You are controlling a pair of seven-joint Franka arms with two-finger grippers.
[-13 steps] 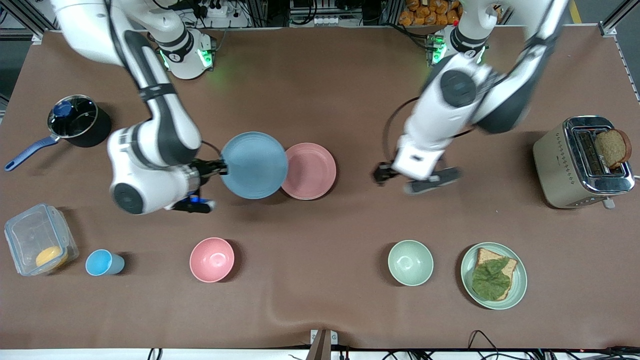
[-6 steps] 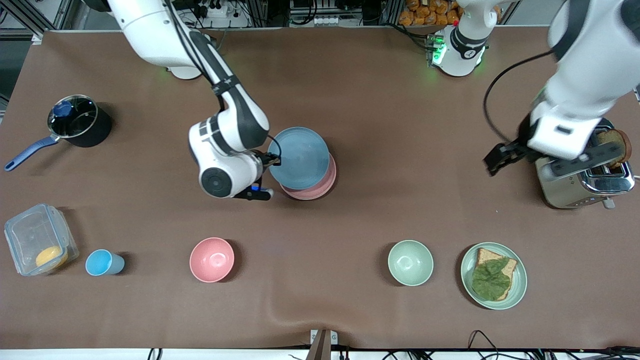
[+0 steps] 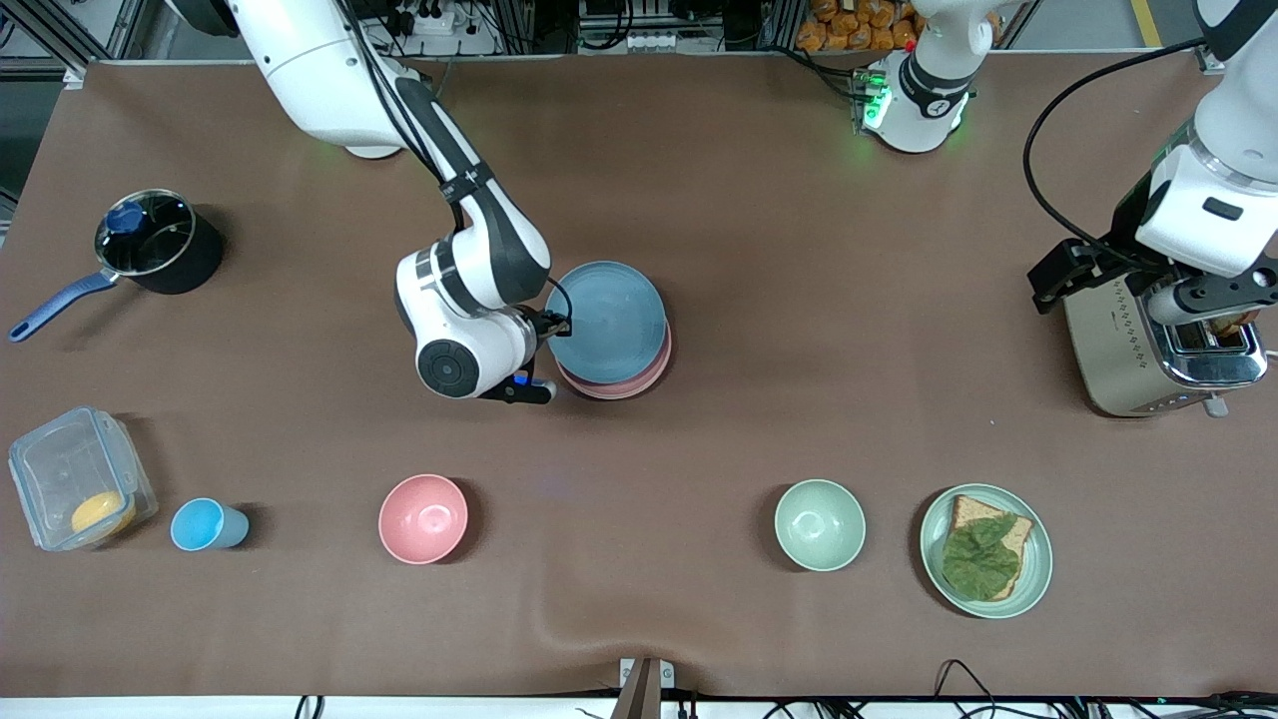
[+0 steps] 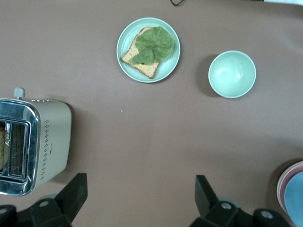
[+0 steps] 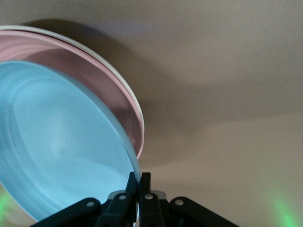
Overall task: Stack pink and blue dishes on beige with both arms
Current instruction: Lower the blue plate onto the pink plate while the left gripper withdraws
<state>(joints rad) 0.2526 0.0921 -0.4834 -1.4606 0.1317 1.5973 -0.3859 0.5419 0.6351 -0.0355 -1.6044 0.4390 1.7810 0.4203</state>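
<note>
**A:** What is the right gripper [image 3: 552, 325] doing?

**B:** It is clenched on the rim of the one blue plate [image 3: 606, 321], holding it over the one pink plate [image 3: 639, 376]. In the right wrist view the blue plate [image 5: 57, 142] sits tilted just above the pink plate [image 5: 94, 71], and a pale edge shows under the pink rim; I cannot tell whether that is the beige plate.

**A:** And the left gripper [image 3: 1073, 272]?

**B:** Up in the air over the single toaster [image 3: 1148, 345], at the left arm's end of the table. Its fingers [image 4: 71, 191] are spread wide with nothing between them.

**A:** Count what else is out.

**B:** Two bowls: one pink bowl [image 3: 423, 518] below the right gripper in the front view, one green bowl [image 3: 820, 524] toward the left arm's end. One green plate [image 3: 1038, 584] carrying bread and a leaf, beside the green bowl. One blue cup [image 3: 205, 525], one clear container [image 3: 70, 474], one saucepan [image 3: 155, 243], all well apart from the right gripper toward the right arm's end.
</note>
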